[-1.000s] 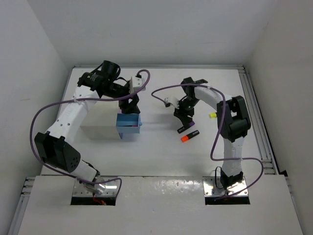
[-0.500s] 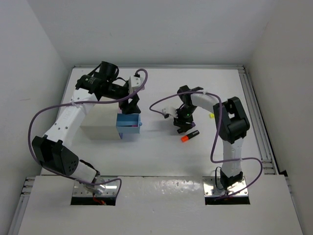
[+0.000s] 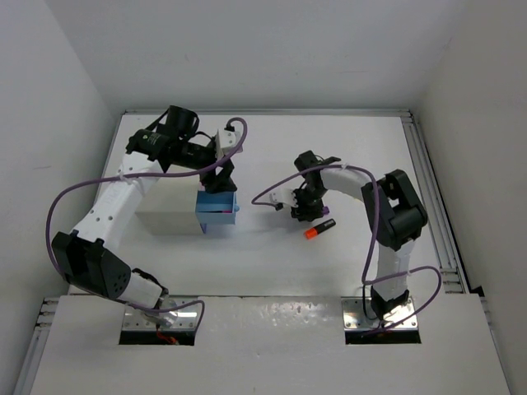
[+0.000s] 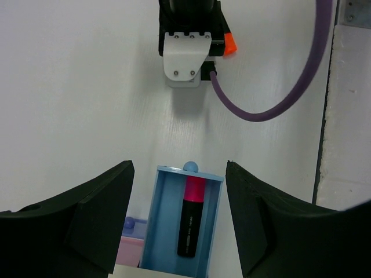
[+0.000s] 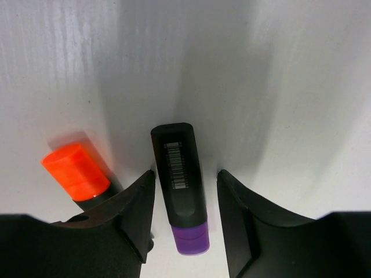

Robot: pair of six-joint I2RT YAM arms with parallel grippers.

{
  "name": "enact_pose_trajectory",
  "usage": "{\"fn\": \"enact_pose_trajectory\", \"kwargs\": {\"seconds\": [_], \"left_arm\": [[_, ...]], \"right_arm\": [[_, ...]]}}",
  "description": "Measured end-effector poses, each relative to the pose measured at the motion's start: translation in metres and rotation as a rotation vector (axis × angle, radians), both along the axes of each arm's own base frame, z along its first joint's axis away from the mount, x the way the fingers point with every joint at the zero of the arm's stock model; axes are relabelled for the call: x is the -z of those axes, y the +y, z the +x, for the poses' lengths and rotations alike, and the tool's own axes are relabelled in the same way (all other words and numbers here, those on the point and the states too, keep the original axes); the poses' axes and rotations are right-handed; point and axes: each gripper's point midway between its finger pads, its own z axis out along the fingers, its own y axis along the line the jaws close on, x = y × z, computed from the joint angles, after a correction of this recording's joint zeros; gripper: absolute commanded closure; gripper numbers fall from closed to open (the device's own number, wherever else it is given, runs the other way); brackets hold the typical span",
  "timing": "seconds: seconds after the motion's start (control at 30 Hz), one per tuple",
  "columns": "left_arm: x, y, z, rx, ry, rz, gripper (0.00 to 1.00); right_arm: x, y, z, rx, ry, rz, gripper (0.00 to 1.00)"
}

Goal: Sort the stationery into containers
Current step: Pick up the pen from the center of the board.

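A black highlighter with a purple cap [image 5: 181, 179] lies on the white table between my right gripper's [image 5: 185, 200] open jaws, which stand low on either side of it. An orange-capped highlighter [image 5: 75, 171] lies just to its left; in the top view it [image 3: 313, 232] is right below the right gripper [image 3: 304, 211]. My left gripper [image 4: 179, 197] is open and empty above the pulled-out light blue drawer [image 4: 152, 220], which holds a pink-capped highlighter [image 4: 192, 217]. A pink drawer [image 4: 128, 250] sits beside it.
The white cabinet [image 3: 169, 216] stands left of the blue drawer [image 3: 216, 203]. Purple cables loop from both arms over the table. White walls close in the table at the back and sides, and a rail [image 3: 432, 189] runs along the right edge.
My right gripper has moved left and down until its jaws straddle the purple-capped highlighter. My left gripper has shifted only slightly above the blue drawer.
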Motion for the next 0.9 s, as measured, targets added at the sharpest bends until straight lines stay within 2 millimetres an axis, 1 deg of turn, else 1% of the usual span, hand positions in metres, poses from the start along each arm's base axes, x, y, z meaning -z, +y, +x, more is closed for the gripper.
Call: {"fn": "enact_pose_trajectory", "kwargs": {"seconds": [0.07,0.17,0.2,0.23,0.33,0.4,0.5,0.6,0.67,0.77,0.83,0.9], "left_arm": [[0.000,0.000,0.000,-0.001,0.000,-0.001,0.29],[0.000,0.000,0.000,-0.006,0.002,-0.004,0.29],[0.000,0.000,-0.001,-0.007,0.002,-0.004,0.29],[0.001,0.000,-0.001,-0.009,0.005,-0.005,0.29],[0.003,0.001,-0.003,-0.012,0.009,-0.007,0.29],[0.007,0.001,-0.005,-0.013,0.009,-0.008,0.29],[0.014,0.004,-0.012,-0.013,0.013,0.002,0.29],[0.015,0.006,-0.020,-0.002,-0.019,0.019,0.28],[0.009,0.004,-0.025,0.016,-0.066,0.027,0.28],[-0.006,-0.001,-0.032,0.052,-0.157,0.025,0.28],[-0.014,-0.006,-0.038,0.081,-0.208,0.023,0.28],[-0.017,-0.014,-0.044,0.124,-0.247,0.033,0.28]], "right_arm": [[0.000,0.000,-0.001,-0.009,-0.025,-0.003,0.54],[0.000,0.001,-0.002,-0.012,-0.063,-0.014,0.58],[-0.001,0.001,-0.002,-0.014,-0.076,-0.018,0.62],[-0.001,0.002,-0.003,-0.014,-0.082,-0.023,0.73],[-0.002,0.005,-0.001,-0.014,-0.105,-0.034,0.93],[-0.003,0.008,0.001,0.002,-0.105,-0.033,0.99],[-0.004,0.016,0.006,0.082,-0.060,-0.024,1.00],[-0.006,0.033,0.010,0.196,0.036,0.007,1.00],[-0.010,0.047,0.009,0.283,0.121,0.034,1.00],[-0.023,0.067,0.004,0.412,0.254,0.086,1.00],[-0.036,0.078,-0.005,0.491,0.351,0.114,1.00],[-0.047,0.087,-0.016,0.563,0.457,0.132,1.00]]}}
